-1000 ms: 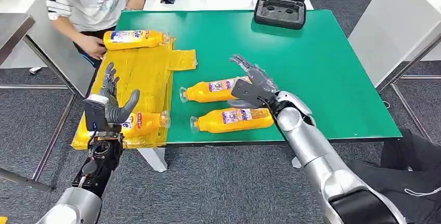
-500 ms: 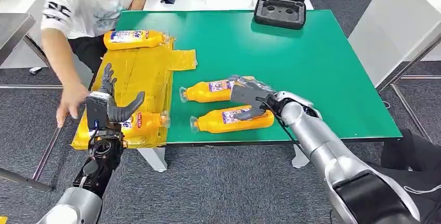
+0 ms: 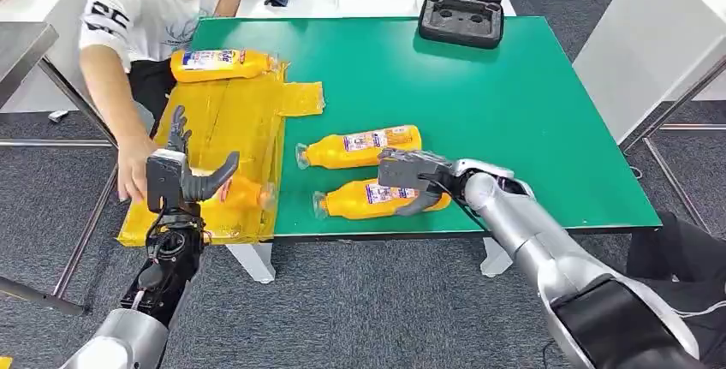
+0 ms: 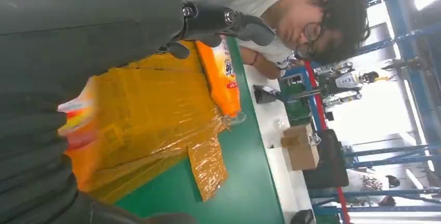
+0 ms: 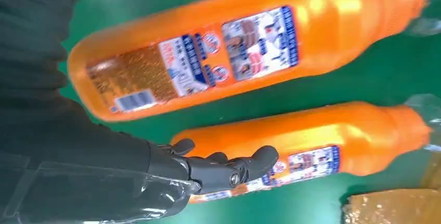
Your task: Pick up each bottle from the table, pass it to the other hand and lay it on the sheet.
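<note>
Two orange bottles lie side by side on the green table (image 3: 514,95), caps toward the yellow sheet (image 3: 227,125). My right hand (image 3: 411,179) straddles the base end of the near bottle (image 3: 368,199): fingers over its top, thumb curved along its front side. The bottle still rests on the table. The far bottle (image 3: 360,148) lies free. In the right wrist view the near bottle (image 5: 244,52) is large and my fingers (image 5: 229,169) reach past it, before the far bottle (image 5: 333,141). My left hand (image 3: 184,176) is raised and spread, holding nothing.
One bottle (image 3: 218,64) lies at the sheet's far end and another (image 3: 244,191) at its near end. A person's hand (image 3: 133,172) reaches to the sheet's near left edge. A black case (image 3: 462,5) stands at the table's back.
My right hand dropped from above the far bottle onto the near one. The person's arm swung from the back bottle to the sheet's near left edge.
</note>
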You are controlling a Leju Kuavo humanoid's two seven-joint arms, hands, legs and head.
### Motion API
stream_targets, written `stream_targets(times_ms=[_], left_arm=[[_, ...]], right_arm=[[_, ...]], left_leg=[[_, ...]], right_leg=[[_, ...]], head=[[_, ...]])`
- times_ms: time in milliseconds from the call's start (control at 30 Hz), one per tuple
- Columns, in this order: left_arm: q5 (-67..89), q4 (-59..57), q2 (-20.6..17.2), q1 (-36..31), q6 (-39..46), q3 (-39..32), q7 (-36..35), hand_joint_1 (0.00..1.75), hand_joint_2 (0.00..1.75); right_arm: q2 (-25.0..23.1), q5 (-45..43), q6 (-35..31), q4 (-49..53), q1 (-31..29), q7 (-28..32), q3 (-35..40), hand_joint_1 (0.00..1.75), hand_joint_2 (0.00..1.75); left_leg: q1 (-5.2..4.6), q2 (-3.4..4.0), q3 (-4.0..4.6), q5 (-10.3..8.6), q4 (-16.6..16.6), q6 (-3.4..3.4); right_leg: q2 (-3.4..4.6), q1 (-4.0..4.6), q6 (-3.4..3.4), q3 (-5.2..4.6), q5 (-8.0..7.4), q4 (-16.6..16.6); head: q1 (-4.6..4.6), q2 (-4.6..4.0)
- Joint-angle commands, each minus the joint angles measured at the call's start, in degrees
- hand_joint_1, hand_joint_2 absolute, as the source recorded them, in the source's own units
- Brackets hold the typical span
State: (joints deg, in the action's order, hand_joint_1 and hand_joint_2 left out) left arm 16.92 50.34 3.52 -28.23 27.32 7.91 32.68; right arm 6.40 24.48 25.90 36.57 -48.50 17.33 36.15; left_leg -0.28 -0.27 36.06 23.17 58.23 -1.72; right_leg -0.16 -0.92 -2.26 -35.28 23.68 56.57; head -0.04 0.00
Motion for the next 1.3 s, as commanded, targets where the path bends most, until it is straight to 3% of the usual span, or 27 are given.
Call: stream_targets(times_ms=[33,433,1300], left_arm=[[-0.6,-3.1,-1.0,-2.1,0.3,2.1,-0.2,0.00,1.75],[-0.5,-7.1,-0.2,-2.4,0.4,2.5,0.0,0.00,1.75],[-1.1,-9.0,-0.4,-3.0,0.8,2.8,0.4,0.00,1.75]], right_arm=[[0.5,1.6,0.8,-6.9,-7.8,-1.3,7.1,0.00,1.75],[2.5,1.3,1.6,-10.0,-10.5,-2.5,8.2,0.00,1.75],[1.5,0.8,1.2,-12.4,-7.2,-1.5,9.9,0.00,1.75]], left_leg=[[0.04,0.09,-0.16,0.12,0.1,0.12],[0.04,-0.03,-0.21,0.11,0.1,0.10],[0.03,0.00,-0.16,0.06,0.0,0.08]], right_leg=[[0.08,0.05,0.10,0.13,0.10,0.1],[-0.04,0.05,0.09,0.22,0.11,0.0],[-0.01,0.04,0.06,0.16,0.06,0.0]], head=[[0.00,0.00],[0.00,0.00],[0.00,0.00]])
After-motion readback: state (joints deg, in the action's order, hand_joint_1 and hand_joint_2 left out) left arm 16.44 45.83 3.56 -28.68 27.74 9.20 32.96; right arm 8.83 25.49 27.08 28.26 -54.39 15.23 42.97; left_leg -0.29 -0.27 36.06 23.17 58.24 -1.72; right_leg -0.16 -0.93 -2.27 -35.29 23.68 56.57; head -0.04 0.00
